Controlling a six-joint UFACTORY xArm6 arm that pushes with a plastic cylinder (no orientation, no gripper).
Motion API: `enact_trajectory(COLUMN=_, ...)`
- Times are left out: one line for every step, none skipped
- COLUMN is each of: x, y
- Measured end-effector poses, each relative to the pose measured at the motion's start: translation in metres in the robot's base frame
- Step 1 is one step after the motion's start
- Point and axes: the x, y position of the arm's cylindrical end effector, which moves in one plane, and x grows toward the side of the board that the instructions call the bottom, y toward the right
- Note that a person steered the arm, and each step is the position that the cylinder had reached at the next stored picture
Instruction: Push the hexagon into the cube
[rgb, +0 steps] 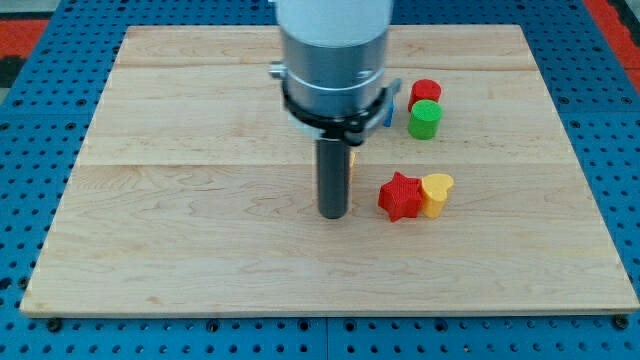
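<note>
My tip rests on the wooden board just below the view's centre. A yellow-orange block peeks out right behind the rod; most of it is hidden and its shape cannot be made out. A blue block, maybe the cube, shows only as a sliver to the right of the arm's housing. The tip is below and to the left of both. I cannot tell whether the rod touches the yellow-orange block.
A red round block and a green round block stand close together at the upper right. A red star touches a yellow heart to the right of the tip. The arm's housing hides the top centre.
</note>
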Motion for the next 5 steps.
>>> enact_trajectory(x=-0.024, y=0.008)
enact_trajectory(x=-0.046, y=-0.001)
enact_trajectory(x=-0.053, y=-0.010)
enact_trajectory(x=-0.030, y=-0.013)
enact_trajectory(x=0.007, y=-0.041)
